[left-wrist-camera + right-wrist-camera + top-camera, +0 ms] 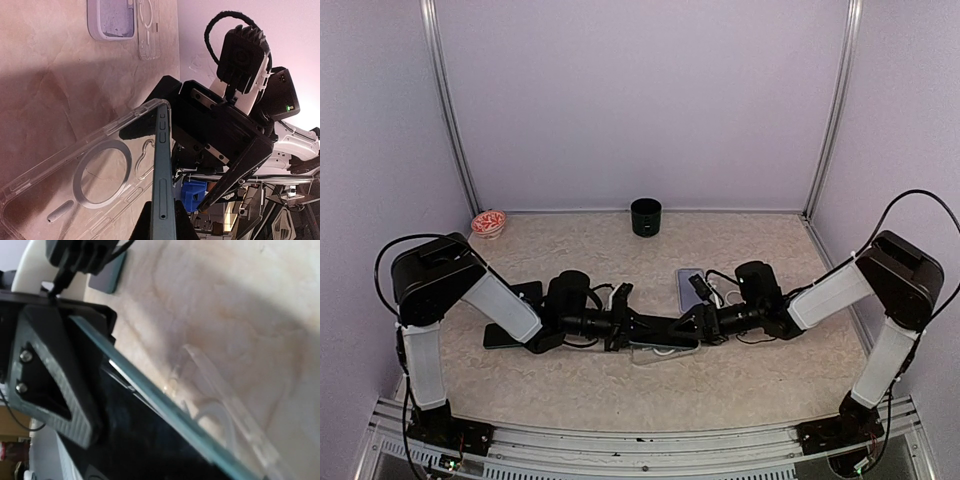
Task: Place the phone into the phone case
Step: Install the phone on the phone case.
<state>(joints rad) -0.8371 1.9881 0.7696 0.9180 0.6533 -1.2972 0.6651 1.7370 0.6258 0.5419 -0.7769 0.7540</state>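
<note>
The phone (162,170) is a dark teal slab seen edge-on, tilted with one long edge down in the clear phone case (90,175), which lies flat with its ring showing. My left gripper (162,206) is shut on the phone's near end. In the top view the phone (660,328) spans between the left gripper (626,328) and the right gripper (704,322), above the case (665,352). The right gripper's jaws stand wide apart at the phone's far end. In the right wrist view the phone's black screen (140,440) fills the lower frame beside the case rim (235,405).
An empty lavender phone case (689,288) lies just behind the grippers, with another clear case (150,30) beside it. A black cup (645,216) stands at the back wall, and a red-and-white bowl (488,222) sits back left. Dark flat items (505,335) lie under the left arm.
</note>
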